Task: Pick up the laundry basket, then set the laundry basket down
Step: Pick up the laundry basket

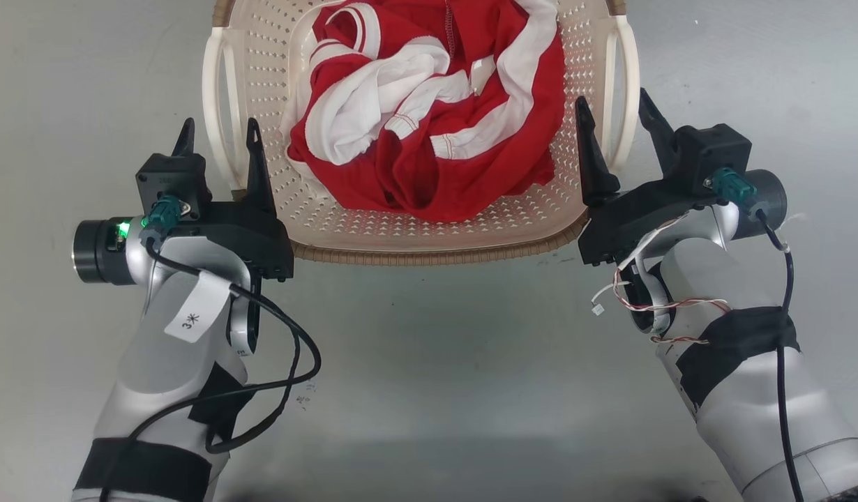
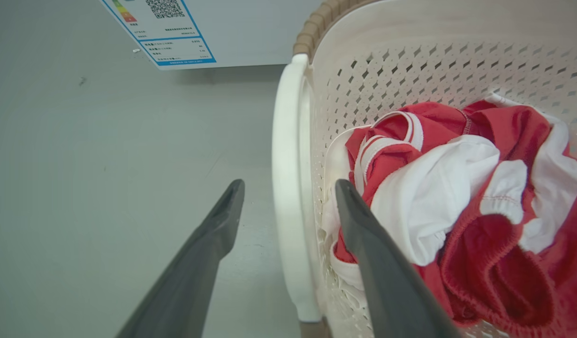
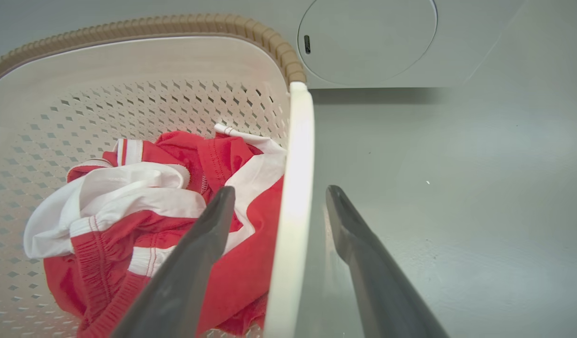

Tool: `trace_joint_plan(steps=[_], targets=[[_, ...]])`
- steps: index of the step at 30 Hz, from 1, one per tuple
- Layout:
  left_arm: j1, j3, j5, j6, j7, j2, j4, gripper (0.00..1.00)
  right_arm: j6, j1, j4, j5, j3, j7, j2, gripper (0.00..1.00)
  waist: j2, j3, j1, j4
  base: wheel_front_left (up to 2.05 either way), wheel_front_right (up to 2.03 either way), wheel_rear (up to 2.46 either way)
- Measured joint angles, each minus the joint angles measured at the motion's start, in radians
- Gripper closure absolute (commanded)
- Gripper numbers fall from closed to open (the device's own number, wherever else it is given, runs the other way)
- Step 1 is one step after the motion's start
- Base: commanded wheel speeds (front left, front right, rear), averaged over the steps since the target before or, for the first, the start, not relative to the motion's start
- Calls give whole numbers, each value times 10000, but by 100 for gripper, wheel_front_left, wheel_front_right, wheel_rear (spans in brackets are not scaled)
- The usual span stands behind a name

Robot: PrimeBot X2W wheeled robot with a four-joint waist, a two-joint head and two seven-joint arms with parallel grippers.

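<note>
Flooring [image 1: 429,362], grey and smooth, spreads under everything I see, with the washing machine [image 3: 368,42] standing at the far end. Just before it sits the laundry basket [image 1: 429,233], resting on that floor between my two arms. It is cream perforated plastic with a woven-look rim; I judge it light, a bit slick, and stiff enough to keep its shape. Its load is one crumpled red and white garment [image 1: 429,125], soft and of little weight, so I expect no tipping if both sides rise together. The places to take hold are the white loops, the left handle [image 2: 288,188] and the right handle [image 3: 295,188], each a narrow smooth bar. My left gripper [image 1: 220,124] straddles its handle, fingers spread wide, one inside the basket wall and one outside, gripping nothing. My right gripper [image 1: 610,97] stands the same way, fingers wide with the bar between them. Closing evenly matters, since a one-sided squeeze could let the bar slide.
</note>
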Motion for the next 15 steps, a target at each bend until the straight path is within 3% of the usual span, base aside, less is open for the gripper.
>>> trace_joint_plan(steps=[15], targets=[[-621,-464,-161,-163,132,-13,1074,0,-236,-824,1018,897,803,113,-8,0,0,224,0,32,0,0,0]])
